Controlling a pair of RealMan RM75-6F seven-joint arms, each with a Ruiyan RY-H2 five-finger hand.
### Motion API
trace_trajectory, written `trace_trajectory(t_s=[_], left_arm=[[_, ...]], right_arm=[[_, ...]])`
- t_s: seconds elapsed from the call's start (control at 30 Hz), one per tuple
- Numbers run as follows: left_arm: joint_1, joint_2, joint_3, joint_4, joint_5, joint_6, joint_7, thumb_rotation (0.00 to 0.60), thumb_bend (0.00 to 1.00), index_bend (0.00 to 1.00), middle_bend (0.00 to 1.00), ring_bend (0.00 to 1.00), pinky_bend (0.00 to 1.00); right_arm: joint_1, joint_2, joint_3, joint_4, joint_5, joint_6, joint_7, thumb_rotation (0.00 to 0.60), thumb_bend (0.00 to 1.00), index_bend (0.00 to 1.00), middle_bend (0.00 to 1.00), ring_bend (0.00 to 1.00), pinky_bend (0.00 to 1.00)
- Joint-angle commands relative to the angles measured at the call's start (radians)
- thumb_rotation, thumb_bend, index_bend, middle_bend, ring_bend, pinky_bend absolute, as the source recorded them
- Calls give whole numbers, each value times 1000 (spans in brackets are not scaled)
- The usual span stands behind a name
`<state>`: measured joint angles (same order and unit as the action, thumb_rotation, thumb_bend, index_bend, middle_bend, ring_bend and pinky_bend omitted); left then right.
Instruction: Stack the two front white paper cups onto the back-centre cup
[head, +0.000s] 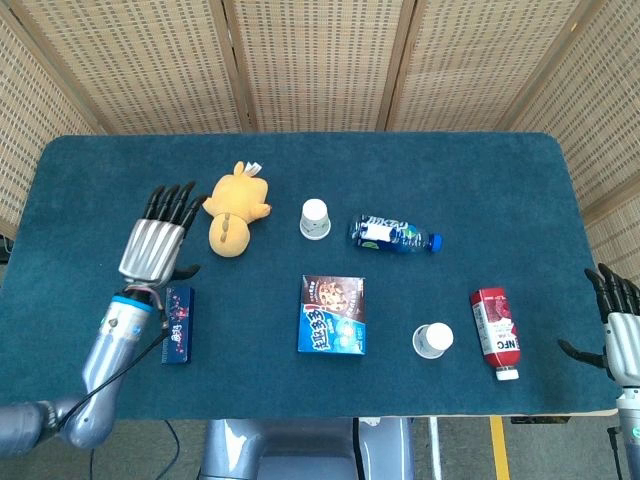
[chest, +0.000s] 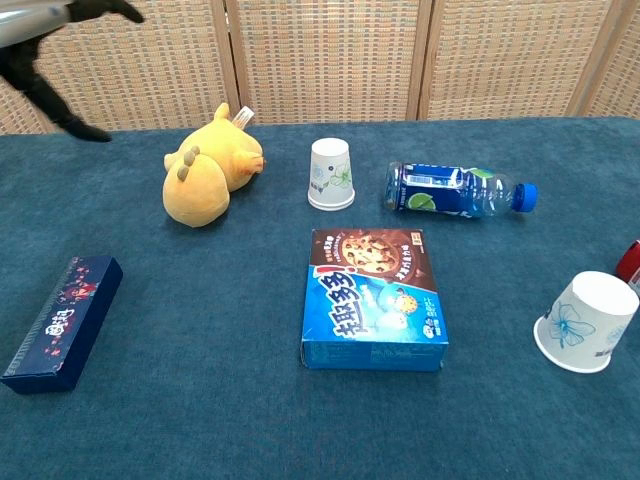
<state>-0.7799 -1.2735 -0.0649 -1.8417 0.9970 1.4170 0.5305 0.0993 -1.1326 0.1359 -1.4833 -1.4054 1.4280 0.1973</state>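
Note:
A white paper cup (head: 314, 218) stands upside down at the back centre of the blue table; the chest view shows the same cup (chest: 331, 174) with a green leaf print. Another white cup (head: 433, 340) stands upside down at the front right, and in the chest view this cup (chest: 587, 322) tilts slightly. My left hand (head: 155, 235) hovers over the table's left side with fingers spread, holding nothing, far from both cups. Only the left hand's dark fingers and part of its silver palm show in the chest view's top left corner. My right hand (head: 617, 325) is open off the table's right edge.
A yellow plush toy (head: 234, 208) lies left of the back cup, and a blue bottle (head: 393, 234) lies to its right. A blue biscuit box (head: 333, 315) sits at the centre front. A dark blue small box (head: 178, 325) lies front left, a red bottle (head: 495, 332) front right.

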Motion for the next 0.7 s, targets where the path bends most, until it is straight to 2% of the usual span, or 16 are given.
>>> trace_trajectory(t_s=[0.03,0.2,0.27,0.33,0.53,0.7], left_arm=[[171,77,131,-91,138,147,-85,600,123,95,0,0,0],[313,85,229,-83,247,226,-164,600,123,95,0,0,0],[366,96,268,-85,296,242,-214,600,123,95,0,0,0],[397,102,283,-76,334,257,-222,600,123,95,0,0,0],[480,100,282,-50,422,305,-226,600,122,96,0,0,0],[513,113,264,-38,453,312,-245,600,123,100,0,0,0]], right_arm=[[-4,0,-7,-15,-21,19,-12,600,11,2,0,0,0],[-12,8,-19,-44,-58,50,-30,600,22,55,0,0,0],[-15,16,-28,-66,-84,64,-28,600,35,113,0,0,0],[-16,22,-39,-83,-105,67,-34,600,51,170,0,0,0],[2,20,-81,-150,-170,35,-125,600,100,293,0,0,0],[19,4,-95,-204,-186,4,-209,600,120,321,0,0,0]])
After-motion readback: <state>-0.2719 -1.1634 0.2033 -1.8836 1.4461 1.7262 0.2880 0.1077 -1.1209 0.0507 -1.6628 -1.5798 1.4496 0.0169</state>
